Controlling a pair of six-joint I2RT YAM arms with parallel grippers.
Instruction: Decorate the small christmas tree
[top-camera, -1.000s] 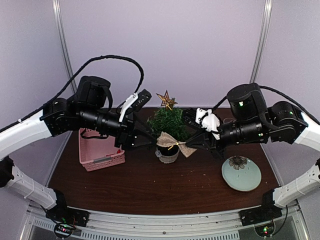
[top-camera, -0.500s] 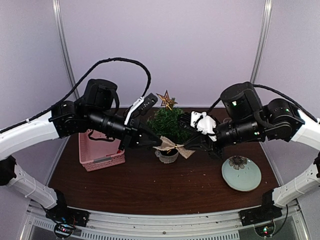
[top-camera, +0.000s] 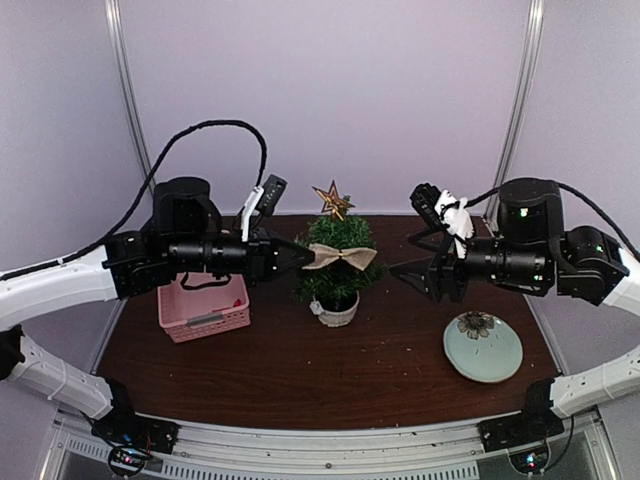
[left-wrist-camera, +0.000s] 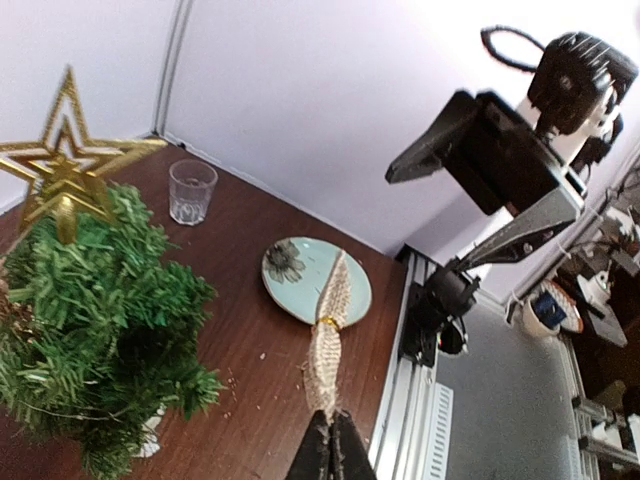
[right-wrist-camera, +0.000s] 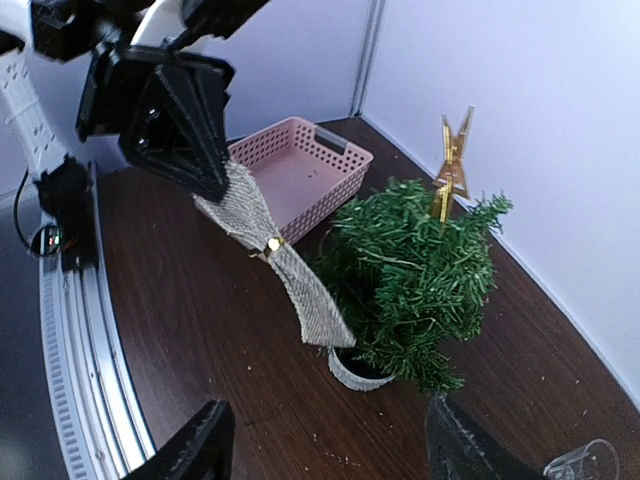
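Observation:
The small christmas tree (top-camera: 335, 278) stands in a white pot (top-camera: 337, 312) at mid-table, with a gold star (top-camera: 332, 200) on top. A burlap bow (top-camera: 343, 257) with a gold middle band hangs in front of the tree's upper branches. My left gripper (top-camera: 303, 258) is shut on the bow's left end, and the left wrist view shows the bow (left-wrist-camera: 330, 320) stretching away from the closed tips (left-wrist-camera: 331, 440). My right gripper (top-camera: 415, 240) is open, right of the tree and apart from the bow. Its wrist view shows wide fingers (right-wrist-camera: 195, 450) below the tree (right-wrist-camera: 420, 270) and bow (right-wrist-camera: 275, 255).
A pink basket (top-camera: 203, 305) sits left of the tree under my left arm. A pale blue flowered plate (top-camera: 483, 345) lies at the front right. A clear glass (left-wrist-camera: 192, 190) stands near the back wall. Small crumbs of foliage dot the brown table (top-camera: 300, 380).
My right gripper has opened, let go of the bow and drawn back to the right. My left gripper shut on the bow's other end.

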